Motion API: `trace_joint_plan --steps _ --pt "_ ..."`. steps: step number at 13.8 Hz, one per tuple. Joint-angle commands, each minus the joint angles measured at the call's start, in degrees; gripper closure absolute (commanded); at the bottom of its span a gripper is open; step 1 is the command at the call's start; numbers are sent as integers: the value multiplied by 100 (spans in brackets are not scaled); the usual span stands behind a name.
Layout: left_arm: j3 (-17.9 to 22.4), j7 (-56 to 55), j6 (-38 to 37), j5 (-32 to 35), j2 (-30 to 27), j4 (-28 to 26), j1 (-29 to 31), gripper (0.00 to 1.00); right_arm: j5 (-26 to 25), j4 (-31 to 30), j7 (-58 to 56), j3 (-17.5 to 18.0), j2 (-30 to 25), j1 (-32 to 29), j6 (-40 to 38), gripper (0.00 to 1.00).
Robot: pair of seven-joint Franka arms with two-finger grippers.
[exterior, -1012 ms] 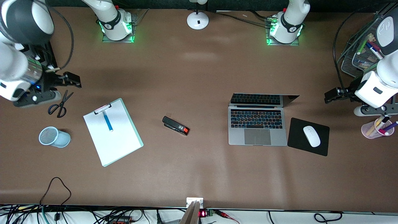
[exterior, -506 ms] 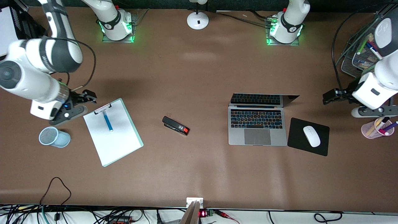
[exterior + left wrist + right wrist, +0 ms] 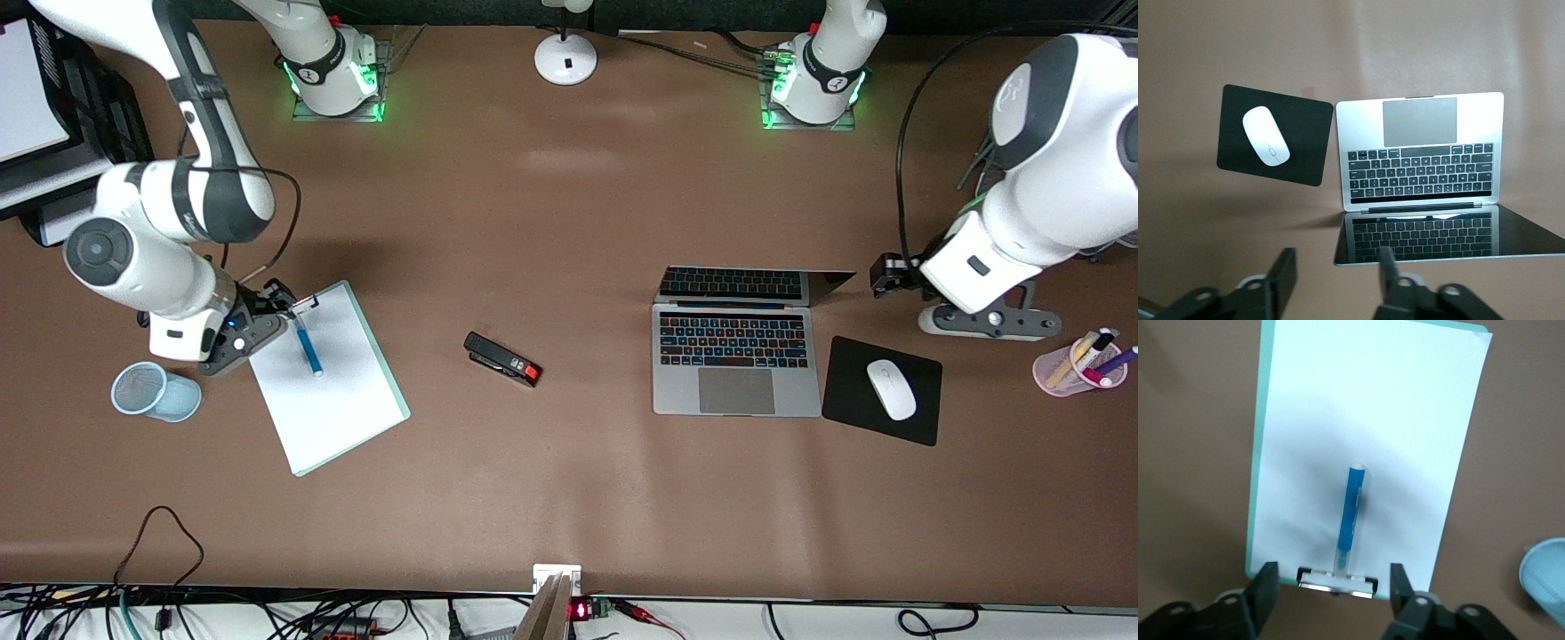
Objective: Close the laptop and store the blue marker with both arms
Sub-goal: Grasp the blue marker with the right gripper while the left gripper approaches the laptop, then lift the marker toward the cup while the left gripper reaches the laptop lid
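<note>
Right end effector (image 3: 283, 296) now poised over the clip end of the clipboard (image 3: 333, 391), fingers spread wide and empty, having swung in within the last second from above the scissors near the right arm's end of the tabletop (image 3: 569, 498). Seen from the right wrist, spread fingers (image 3: 1265, 590) bracketing the metal clip, with the blue marker (image 3: 1350, 513) lying lengthwise on the white sheet just past it. Marker untouched, flat on the paper, clear cap toward the clip. Light-blue mesh cup (image 3: 153, 391) standing upright just beside the clipboard, a likely store for the marker.

Left end effector (image 3: 885, 274) likewise released and empty, drawn in from the pink pen cup (image 3: 1077, 366) toward the raised lid of the laptop (image 3: 736, 351), now hovering just beside the lid's corner. From the left wrist, parted fingers (image 3: 1283, 277) framing the glossy screen, keyboard mirrored in it. Laptop wide open, deck flat on the tabletop, black mouse pad (image 3: 853, 418) with white mouse (image 3: 891, 388) alongside.

Both approaches nearly complete, neither task begun: no contact with lid or marker. Probable next steps a descent onto the marker and a push on the lid's top edge. Black stapler (image 3: 502, 358) idle between the two work areas.
</note>
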Motion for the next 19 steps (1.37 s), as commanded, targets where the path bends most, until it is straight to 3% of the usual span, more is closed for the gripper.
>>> trace_joint_plan --steps 1,5,10,12,19 --pt "-5 87 -147 -116 146 198 -40 100 -51 -4 -121 -1 302 -8 480 31" --pt "-303 -201 -314 -293 146 146 -101 100 -34 75 -86 -1 795 1 1131 46" --pt "-1024 -1370 -322 -416 146 58 -101 100 10 198 -7 -1 1077 19 1186 55" --pt "-1148 -1460 -331 -853 102 -126 -84 100 19 259 -7 -1 1199 19 1212 59" --pt "-1437 -1495 178 -882 -116 -1171 -119 100 37 417 107 -1 1490 19 1432 65"
